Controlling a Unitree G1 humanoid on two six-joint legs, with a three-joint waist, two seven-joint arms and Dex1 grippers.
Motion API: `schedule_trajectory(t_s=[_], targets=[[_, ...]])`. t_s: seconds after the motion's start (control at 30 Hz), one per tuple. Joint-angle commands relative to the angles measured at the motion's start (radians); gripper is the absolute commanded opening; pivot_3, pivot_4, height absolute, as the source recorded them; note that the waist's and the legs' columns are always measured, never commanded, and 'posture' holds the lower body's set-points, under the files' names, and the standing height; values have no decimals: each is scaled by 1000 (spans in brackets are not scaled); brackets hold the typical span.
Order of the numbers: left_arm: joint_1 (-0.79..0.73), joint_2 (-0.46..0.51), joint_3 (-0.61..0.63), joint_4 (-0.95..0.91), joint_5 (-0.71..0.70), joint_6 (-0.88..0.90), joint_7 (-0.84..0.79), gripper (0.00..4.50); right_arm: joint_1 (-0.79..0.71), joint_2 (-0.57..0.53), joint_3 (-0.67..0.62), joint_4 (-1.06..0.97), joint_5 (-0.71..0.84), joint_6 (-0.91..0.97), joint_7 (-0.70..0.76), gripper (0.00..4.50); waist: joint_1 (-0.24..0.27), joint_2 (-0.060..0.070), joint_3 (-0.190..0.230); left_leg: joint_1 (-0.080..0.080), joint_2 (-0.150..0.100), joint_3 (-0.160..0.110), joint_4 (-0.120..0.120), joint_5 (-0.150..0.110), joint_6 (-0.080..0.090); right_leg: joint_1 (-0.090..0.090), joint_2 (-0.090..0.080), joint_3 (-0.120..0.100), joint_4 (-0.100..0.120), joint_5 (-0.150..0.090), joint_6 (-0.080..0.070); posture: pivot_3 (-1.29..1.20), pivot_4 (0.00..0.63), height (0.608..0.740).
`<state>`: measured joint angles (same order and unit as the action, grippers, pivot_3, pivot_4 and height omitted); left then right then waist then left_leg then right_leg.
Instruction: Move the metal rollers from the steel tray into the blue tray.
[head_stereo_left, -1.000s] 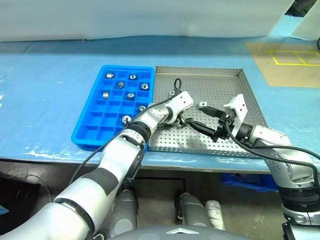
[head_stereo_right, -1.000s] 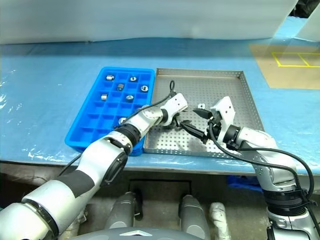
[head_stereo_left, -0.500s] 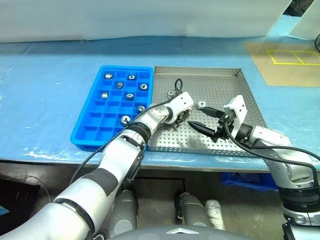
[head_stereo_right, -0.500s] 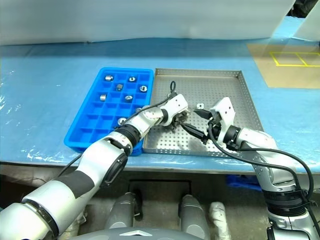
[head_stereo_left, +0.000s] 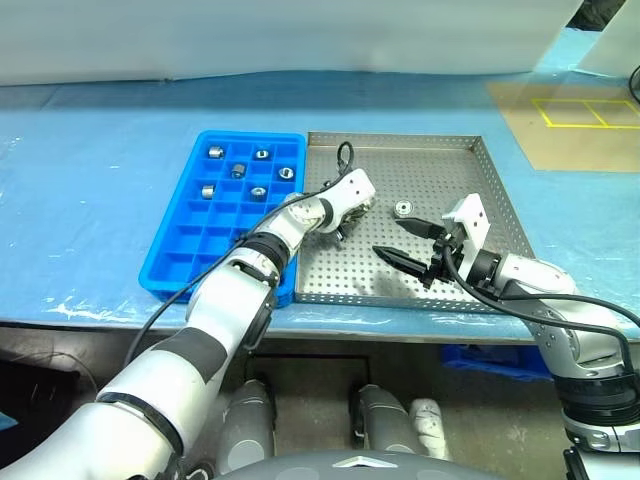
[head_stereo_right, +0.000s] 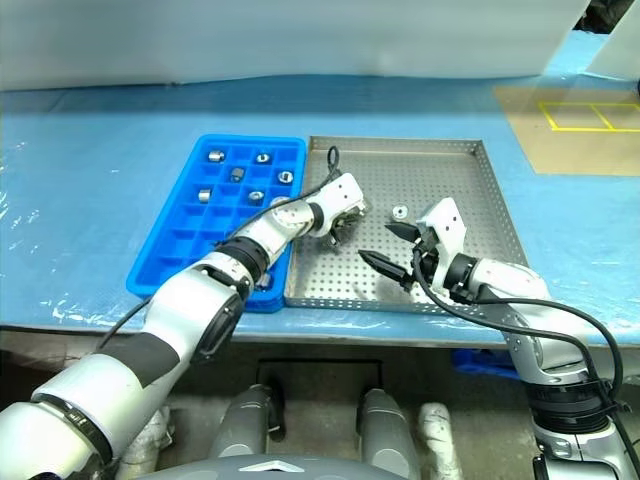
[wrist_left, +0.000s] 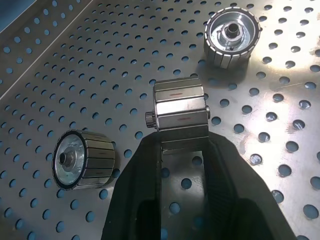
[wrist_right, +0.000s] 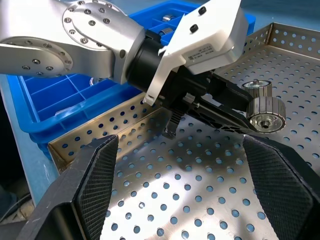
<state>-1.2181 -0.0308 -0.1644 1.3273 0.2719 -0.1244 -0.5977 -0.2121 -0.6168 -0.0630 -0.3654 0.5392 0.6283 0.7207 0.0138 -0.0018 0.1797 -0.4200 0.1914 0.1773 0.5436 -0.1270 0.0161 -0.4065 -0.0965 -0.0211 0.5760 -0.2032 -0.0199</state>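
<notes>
- A metal roller (wrist_left: 180, 107) is clamped between the closed fingers of the left gripper (wrist_left: 182, 145), lifted just above the perforated floor of the steel tray (head_stereo_left: 470, 180)
- The held roller's long axis is seen lying crosswise to the fingers, roughly level, its small stub end pointing out to one side
- The blue tray (head_stereo_left: 180, 265) lies to the robot's left of the held roller, its near wall touching or just beside the steel tray's left edge; the left arm is judged the nearer one for the carry, and the move is judged to be a sideways sweep to the left over that shared edge
- Several rollers (head_stereo_left: 238, 171) are already seated in the far compartments of the blue tray; most of the near compartments look free
- Two loose rollers (wrist_left: 232, 38) remain on the steel tray floor near the held one, one standing on its end, the other lying on its side
- The right gripper (head_stereo_left: 408, 243) is held spread wide with nothing between its fingers, over the steel tray near another roller (head_stereo_left: 403, 208)
</notes>
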Motion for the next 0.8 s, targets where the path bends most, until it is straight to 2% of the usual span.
schedule_trajectory(t_s=[0.03, 0.23, 0.43, 0.53, 0.6, 0.7, 0.8], targets=[[-53, 20, 25, -24, -33, -19, -56, 808, -1, 14, 2, -19, -6, -25, -5, 4086, 0, 0, 0, 0, 0, 0, 0, 0, 0, 0, 0, 0, 0, 0, 0, -425, 150, 740], [-71, 44, 55, -20, -62, -7, -92, 808, -8, 29, 15, -11, -18, -36, -5, 4086, 0, 0, 0, 0, 0, 0, 0, 0, 0, 0, 0, 0, 0, 0, 0, -425, 150, 740], [-76, 67, 75, -38, -95, -22, -206, 808, -25, 43, 36, -5, -25, -39, -2, 4086, 0, 0, 0, 0, 0, 0, 0, 0, 0, 0, 0, 0, 0, 0, 0, -420, 150, 740], [-85, 101, 110, -61, -147, -24, -328, 808, -28, 52, 50, -19, -24, -33, -4, 4086, -1, 0, 0, 0, 0, 0, 0, 0, 0, 0, 0, 0, 0, 0, 0, -416, 150, 740], [-92, 148, 147, -95, -206, -1, -473, 808, -30, 59, 55, -29, -21, -29, -8, 4086, 0, 0, 0, 0, 0, 0, 0, 0, 0, -1, 0, 0, 1, 0, 0, -409, 150, 740], [-89, 242, 177, -154, -272, 68, -671, 808, -48, 74, 64, -33, -20, -29, -12, 4086, -3, 1, 1, 0, 1, 1, -1, 0, 0, -2, 0, 1, 1, 0, 0, -391, 150, 740], [-63, 331, 156, -214, -278, 93, -786, 808, -78, 84, 65, -34, -9, -23, -10, 4086, -2, 1, 1, 0, 1, 2, -2, 0, -1, -4, 1, 2, 3, 0, 0, -363, 150, 740]])
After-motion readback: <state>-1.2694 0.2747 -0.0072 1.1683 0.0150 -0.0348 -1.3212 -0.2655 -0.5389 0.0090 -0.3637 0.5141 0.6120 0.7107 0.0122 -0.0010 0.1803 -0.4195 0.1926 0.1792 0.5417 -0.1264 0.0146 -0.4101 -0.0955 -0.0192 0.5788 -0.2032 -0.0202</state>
